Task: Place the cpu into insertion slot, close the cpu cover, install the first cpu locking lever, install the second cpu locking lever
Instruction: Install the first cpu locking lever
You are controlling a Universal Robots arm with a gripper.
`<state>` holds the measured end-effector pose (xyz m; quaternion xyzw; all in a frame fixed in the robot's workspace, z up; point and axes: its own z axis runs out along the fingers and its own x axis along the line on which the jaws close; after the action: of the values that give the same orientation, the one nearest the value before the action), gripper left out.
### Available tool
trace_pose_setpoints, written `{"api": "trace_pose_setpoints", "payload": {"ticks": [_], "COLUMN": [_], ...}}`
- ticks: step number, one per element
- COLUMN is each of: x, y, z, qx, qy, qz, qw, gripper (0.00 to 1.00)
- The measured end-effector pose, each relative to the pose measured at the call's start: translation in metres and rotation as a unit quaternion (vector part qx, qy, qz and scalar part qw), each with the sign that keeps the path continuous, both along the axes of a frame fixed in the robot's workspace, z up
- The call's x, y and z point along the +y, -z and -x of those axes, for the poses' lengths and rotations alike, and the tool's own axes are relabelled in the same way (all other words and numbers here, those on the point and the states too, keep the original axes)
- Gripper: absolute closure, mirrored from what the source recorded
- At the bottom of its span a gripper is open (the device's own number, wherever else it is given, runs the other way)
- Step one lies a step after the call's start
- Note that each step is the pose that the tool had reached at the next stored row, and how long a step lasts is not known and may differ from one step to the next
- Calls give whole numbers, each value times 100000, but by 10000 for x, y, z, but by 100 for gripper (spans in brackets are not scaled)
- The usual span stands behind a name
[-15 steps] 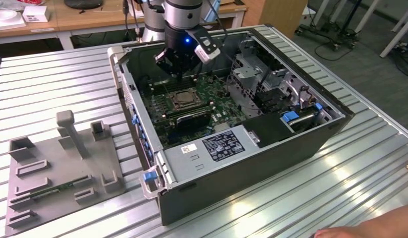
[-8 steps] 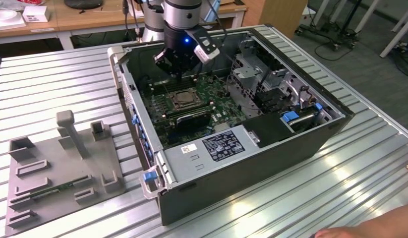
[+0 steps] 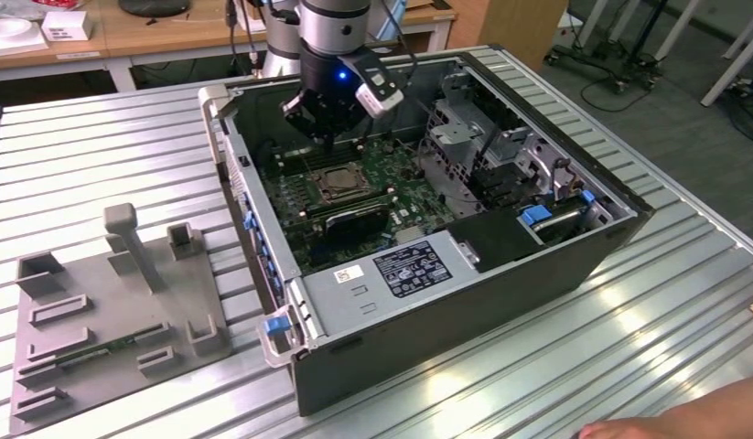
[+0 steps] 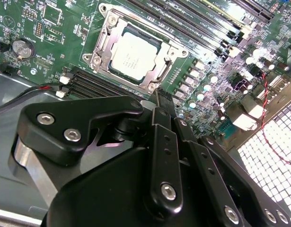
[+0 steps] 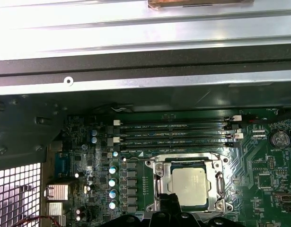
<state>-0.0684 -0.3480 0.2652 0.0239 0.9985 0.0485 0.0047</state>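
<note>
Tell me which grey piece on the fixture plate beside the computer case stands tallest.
The slim grey post near the fixture plate's far edge in the exterior view, next to a shorter block. It rises well above every other piece on the plate.

This looks like a robotics lab or workshop: a robot arm (image 3: 328, 37) hangs over an opened computer case (image 3: 474, 293) on a ribbed aluminium table (image 3: 108, 128), beside a grey fixture plate (image 3: 168, 306). Wooden workbenches (image 3: 168, 32) and wheeled stands (image 3: 608, 69) line the back.
</note>
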Motion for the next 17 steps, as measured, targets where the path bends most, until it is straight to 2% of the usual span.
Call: {"api": "trace_pose_setpoints", "payload": {"ticks": [17], "x": [0], "y": [30], "z": [10], "qx": [-173], "qy": [3], "qz": [-48], "qw": [100000], "gripper": [90]}}
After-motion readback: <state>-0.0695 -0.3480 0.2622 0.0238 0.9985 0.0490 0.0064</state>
